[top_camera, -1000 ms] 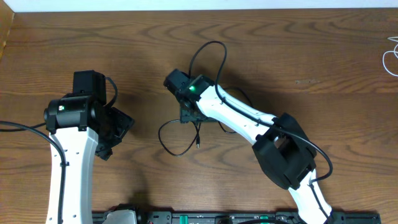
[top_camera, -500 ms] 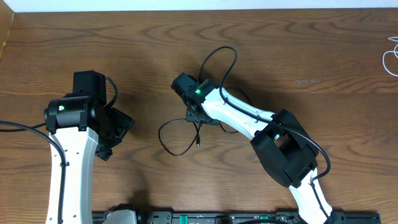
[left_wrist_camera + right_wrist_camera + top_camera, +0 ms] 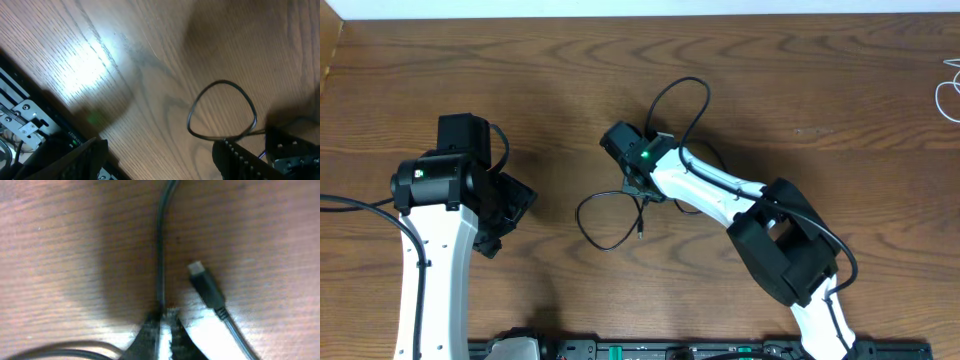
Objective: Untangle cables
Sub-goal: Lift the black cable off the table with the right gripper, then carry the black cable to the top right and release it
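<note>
Black cable (image 3: 160,240), plug (image 3: 206,286) apparently toward robot.

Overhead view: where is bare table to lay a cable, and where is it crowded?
Bare wood runs along the far edge of the table, and between the right arm and the white cable. Crowded: the middle, where the right claw pinches the black cable.

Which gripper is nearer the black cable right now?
Right. The right gripper is shut on the black cable. The left gripper is open and apart from it, off to the robot's left.
</note>
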You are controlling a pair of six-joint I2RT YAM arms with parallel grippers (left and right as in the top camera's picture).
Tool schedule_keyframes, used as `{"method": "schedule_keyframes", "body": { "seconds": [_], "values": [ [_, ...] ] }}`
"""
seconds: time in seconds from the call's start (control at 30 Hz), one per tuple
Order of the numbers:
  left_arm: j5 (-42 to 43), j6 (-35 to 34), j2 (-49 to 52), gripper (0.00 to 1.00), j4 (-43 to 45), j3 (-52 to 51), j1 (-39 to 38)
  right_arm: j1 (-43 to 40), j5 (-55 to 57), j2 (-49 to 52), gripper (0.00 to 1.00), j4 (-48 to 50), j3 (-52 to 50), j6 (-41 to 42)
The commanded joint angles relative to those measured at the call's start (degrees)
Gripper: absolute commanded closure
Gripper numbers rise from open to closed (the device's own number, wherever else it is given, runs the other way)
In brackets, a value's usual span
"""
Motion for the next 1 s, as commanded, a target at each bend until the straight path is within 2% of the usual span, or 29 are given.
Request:
{"method": "schedule_keyframes", "body": {
  "seconds": [0.0, 0.13, 0.4, 0.73, 0.97],
  "values": [
    [-0.11, -0.31, -0.52, 0.27, -0.33, -0.33, 0.24, -0.09, -2.34, 2.16, 0.99, -0.07, -2.36, 0.79],
    [-0.11, -0.31, -0.52, 0.27, -0.33, -0.33, 0.24, -1.77, -4.72, 1.68, 0.99, -0.11, 0.48, -1.31],
    [-0.11, -0.33, -0.52, 0.27, -0.33, -0.33, 0.24, -12.17, -10.05, -8.72, 0.99, -0.48, 8.83, -12.22],
    [-0.11, -0.35, -0.52, 0.27, -0.26, -0.33, 0.24, -30.47, -9.86, -22.49, 0.99, 1.9, 9.14, -20.24],
    [-0.11, -1.9, -0.52, 0.27, 0.17, -0.33, 0.24, -33.4, -10.12, -23.1, 0.99, 2.93, 8.92, -25.22]
  ]
}}
